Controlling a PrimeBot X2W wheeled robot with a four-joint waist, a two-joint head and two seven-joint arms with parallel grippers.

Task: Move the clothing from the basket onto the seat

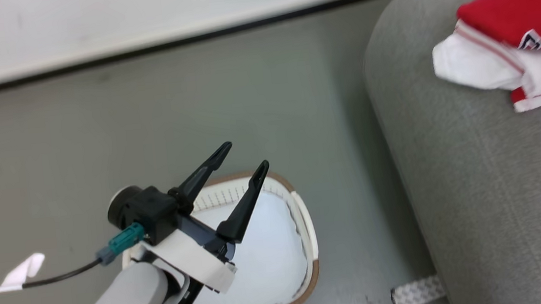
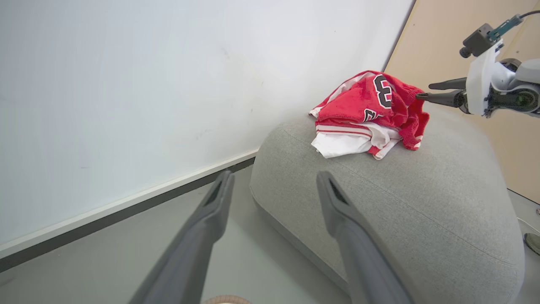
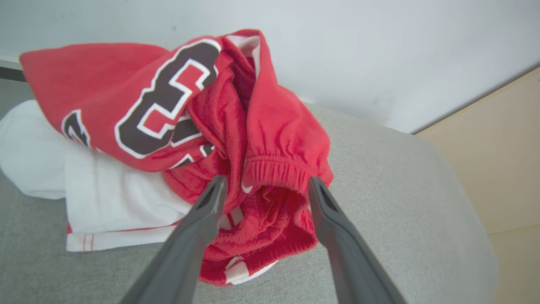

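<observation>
Red jersey (image 1: 510,14), soft, light, heaped on grey sofa (image 1: 476,177), upper right; right gripper (image 3: 266,180) fingers spread astride its ribbed hem, seemingly unclamped; left gripper (image 1: 246,155) fingers spread over basket (image 1: 310,227). Grasp bunched folds.

The red jersey (image 1: 511,24) has white sides and a big black number. It lies in a crumpled heap on top of the grey sofa (image 1: 493,200), at about 2 o'clock in the head view. The sofa is big and round-edged, at 3 o'clock. The white basket (image 1: 305,218) with a brown rim stands upright on the floor at 6 o'clock, just beside the sofa.
</observation>
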